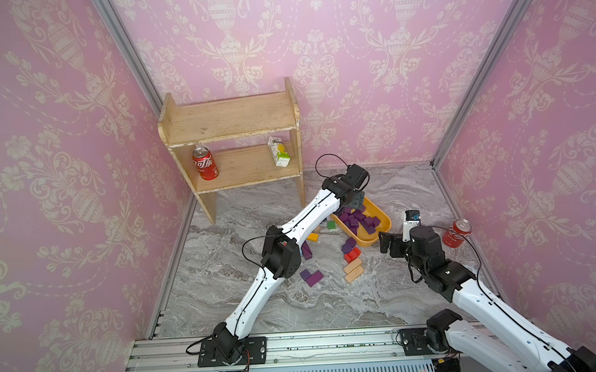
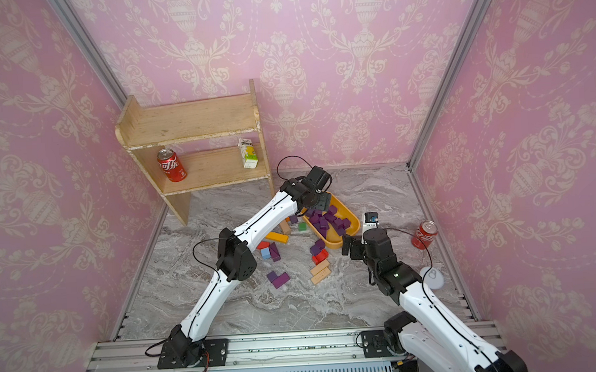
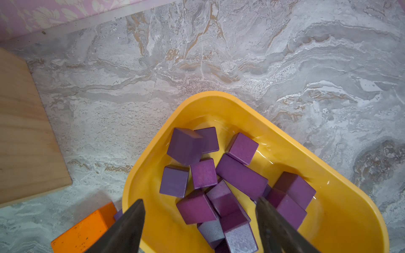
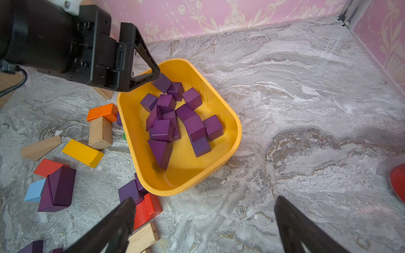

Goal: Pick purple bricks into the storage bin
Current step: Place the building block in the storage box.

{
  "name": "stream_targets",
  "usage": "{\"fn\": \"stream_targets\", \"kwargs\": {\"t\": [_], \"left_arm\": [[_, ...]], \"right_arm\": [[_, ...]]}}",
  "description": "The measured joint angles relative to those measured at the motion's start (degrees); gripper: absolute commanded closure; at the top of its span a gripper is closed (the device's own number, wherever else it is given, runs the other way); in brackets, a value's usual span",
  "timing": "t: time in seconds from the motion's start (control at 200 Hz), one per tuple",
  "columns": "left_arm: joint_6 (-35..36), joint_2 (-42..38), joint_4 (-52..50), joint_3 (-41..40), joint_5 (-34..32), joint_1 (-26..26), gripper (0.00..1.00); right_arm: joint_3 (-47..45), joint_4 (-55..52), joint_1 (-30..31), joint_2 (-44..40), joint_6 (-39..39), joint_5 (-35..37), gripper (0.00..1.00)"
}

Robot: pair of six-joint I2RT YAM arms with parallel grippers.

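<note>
The yellow-orange storage bin (image 1: 378, 213) (image 2: 348, 215) (image 3: 219, 98) (image 4: 236, 131) lies on the marble floor right of centre, holding a pile of several purple bricks (image 1: 356, 220) (image 3: 241, 175) (image 4: 192, 127). My left gripper (image 1: 355, 199) (image 3: 200, 202) (image 4: 151, 76) hangs over the bin's far end, open, nothing between its fingers; one purple cube (image 4: 162, 82) lies just under its tip. More purple bricks (image 1: 312, 277) (image 2: 274, 251) (image 4: 59, 188) lie on the floor in front of the bin. My right gripper (image 1: 385, 240) (image 4: 205, 200) is open and empty, well above the floor by the bin's near end.
Red (image 1: 352, 254), tan (image 1: 353, 273), orange (image 4: 102, 111), yellow (image 4: 83, 152) and blue (image 4: 35, 189) blocks lie among the purple ones. A wooden shelf (image 1: 230, 127) at the back left holds a cola can (image 1: 205, 162) and a carton (image 1: 279, 151). Another cola can (image 1: 456, 232) stands near the right wall.
</note>
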Motion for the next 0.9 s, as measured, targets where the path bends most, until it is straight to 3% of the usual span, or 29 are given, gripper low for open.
{"fn": "stream_targets", "kwargs": {"t": [0.21, 0.575, 0.66, 0.896], "left_arm": [[1.11, 0.00, -1.27, 0.00, -1.73, 0.00, 0.10], [2.99, -2.08, -3.96, -1.86, -5.38, 0.61, 0.09], [4.11, -8.02, -2.58, -10.19, -6.16, 0.68, 0.08], [6.47, -33.97, 9.90, -42.12, -8.20, 0.94, 0.05]], "right_arm": [[0.00, 0.02, 0.00, 0.00, -0.28, -0.04, 0.00], [-0.24, 1.05, 0.00, 0.00, -0.85, -0.96, 0.00], [-0.37, 1.31, 0.00, 0.00, -1.44, -2.47, 0.00], [-0.13, 2.95, 0.31, 2.56, -3.02, -8.00, 0.00]]}}
